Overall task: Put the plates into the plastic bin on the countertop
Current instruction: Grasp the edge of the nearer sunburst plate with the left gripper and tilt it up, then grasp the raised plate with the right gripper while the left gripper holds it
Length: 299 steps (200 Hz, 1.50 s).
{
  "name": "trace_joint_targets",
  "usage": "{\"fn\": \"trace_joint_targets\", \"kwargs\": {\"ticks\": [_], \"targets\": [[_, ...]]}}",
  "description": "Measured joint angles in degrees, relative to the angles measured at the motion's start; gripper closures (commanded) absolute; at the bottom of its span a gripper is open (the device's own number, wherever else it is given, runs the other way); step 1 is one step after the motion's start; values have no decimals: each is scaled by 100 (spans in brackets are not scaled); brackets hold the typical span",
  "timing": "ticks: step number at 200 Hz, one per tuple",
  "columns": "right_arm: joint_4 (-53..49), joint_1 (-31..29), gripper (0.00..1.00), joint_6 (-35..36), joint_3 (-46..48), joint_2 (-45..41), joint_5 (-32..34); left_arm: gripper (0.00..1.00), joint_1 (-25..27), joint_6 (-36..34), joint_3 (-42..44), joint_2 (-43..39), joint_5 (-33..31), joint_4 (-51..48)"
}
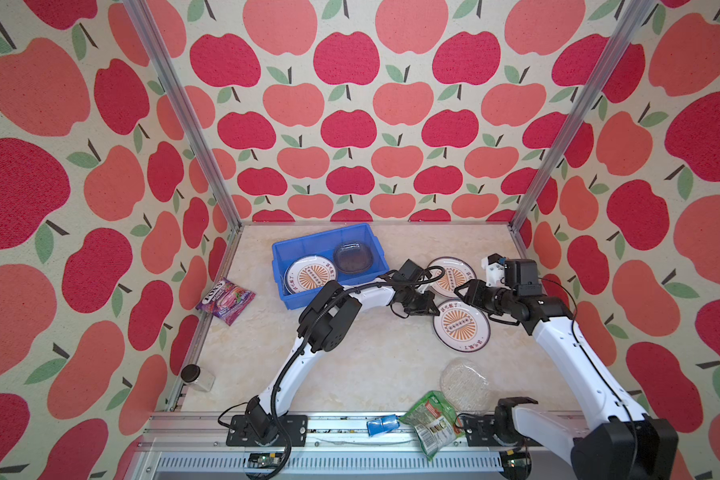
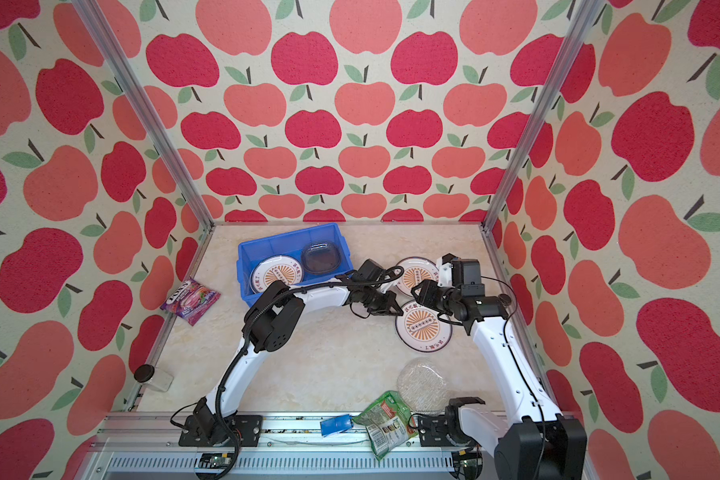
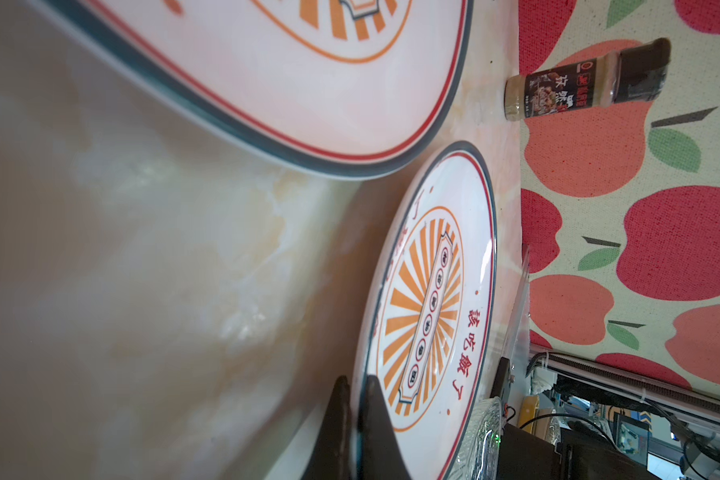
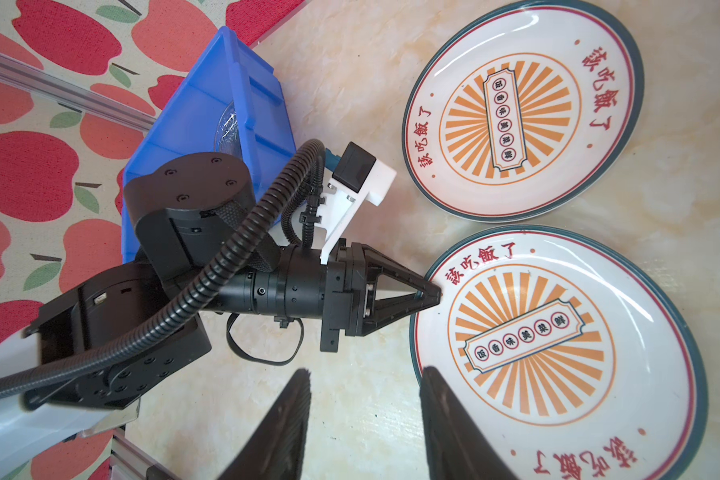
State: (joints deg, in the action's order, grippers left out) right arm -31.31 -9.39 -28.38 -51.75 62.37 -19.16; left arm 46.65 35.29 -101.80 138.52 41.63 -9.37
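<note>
The left gripper (image 4: 433, 292) is pinched tight on the rim of the nearer sunburst plate (image 1: 461, 324), at that plate's 10 o'clock in a top view (the plate is toward 3 o'clock on the countertop (image 1: 350, 353)). The right gripper (image 4: 366, 424) hovers half spread above that plate's edge, holding nothing. The blue bin (image 1: 281, 255) sits at 11 o'clock, holding a smoky glass plate (image 1: 353, 257) and a sunburst plate (image 1: 310, 276).

Marble countertop (image 1: 350, 365) bears blue bin (image 1: 294, 300), two sunburst plates (image 1: 460, 326), glass plate (image 1: 464, 384), candy packet (image 1: 225, 300), jar (image 1: 196, 376).
</note>
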Motion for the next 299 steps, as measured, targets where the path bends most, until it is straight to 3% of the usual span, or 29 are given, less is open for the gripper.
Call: {"fn": "trace_joint_targets", "kwargs": {"ticks": [49, 130, 172, 241, 299], "targets": [[-20, 15, 54, 0, -26, -24, 0, 100, -63, -72, 710, -721, -164, -186], [-149, 267, 50, 63, -612, -175, -157, 100, -505, -61, 1720, -3510, -586, -833], [208, 264, 47, -98, -605, -131, -625, 100, -1156, -61, 2417, -4758, -881, -1043], [1478, -632, 48, -616, -501, 728, -1443, 100, -1921, -52, 3176, -5611, -1029, -1211], [2236, -798, 49, -994, -544, 1421, -1803, 100, -2288, -13, 3523, -6266, -1027, -1154]]}}
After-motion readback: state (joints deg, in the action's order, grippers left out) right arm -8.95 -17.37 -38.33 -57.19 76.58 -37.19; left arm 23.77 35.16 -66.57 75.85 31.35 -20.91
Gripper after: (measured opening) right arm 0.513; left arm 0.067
